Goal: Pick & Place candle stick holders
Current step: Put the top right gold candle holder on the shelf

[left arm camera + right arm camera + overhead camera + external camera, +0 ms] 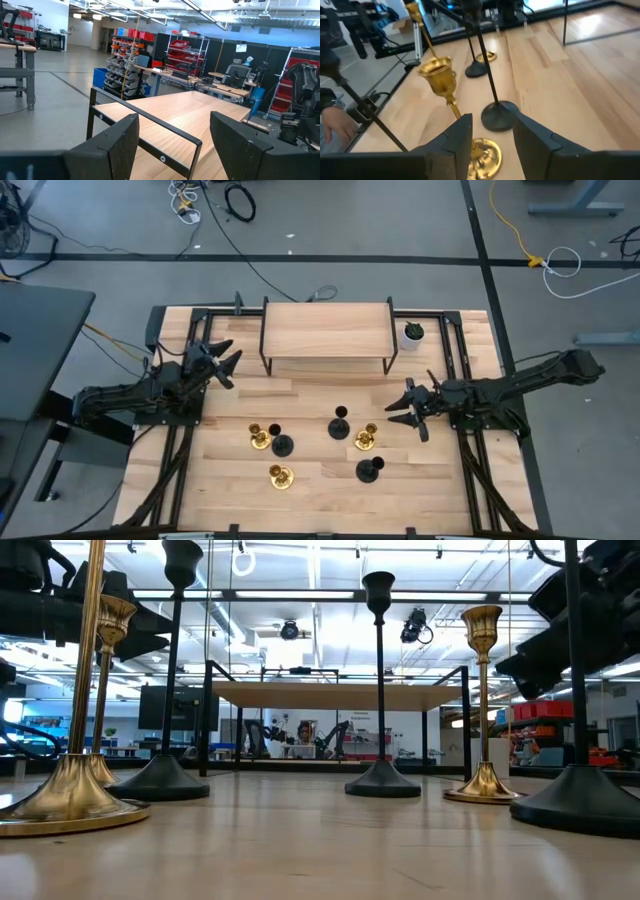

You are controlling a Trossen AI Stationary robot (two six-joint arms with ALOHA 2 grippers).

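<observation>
A: Table check. Six candle holders are standing in a loose cluster on the front half, all upright. Gold ones: one at left, one nearer the front edge, one right of centre. Black ones: one just beside the left gold, one in the middle, one front right.

B: Anything sitting on the shelf?

A: The wooden shelf on its black frame is standing at the back of the table, its top showing bare wood. A small white pot with a plant is sitting just beside its right end.

B: Right arm?

A: The right gripper is hovering above the table, just right of the cluster, pointing toward the right-of-centre gold holder. Fingers are spread apart and holding nothing. In its wrist view that gold holder is showing just ahead of the fingers, with the middle black one beyond it.

B: Contact?

A: None that I am seeing; the fingers are standing clear of the stem.

B: Left arm?

A: The left gripper is waiting near the shelf's left end, well apart from the holders. Fingers are splayed wide, empty, facing the shelf.

B: Low view?

A: Stems and flared bases are lining up across the tabletop, with the shelf behind them.
</observation>
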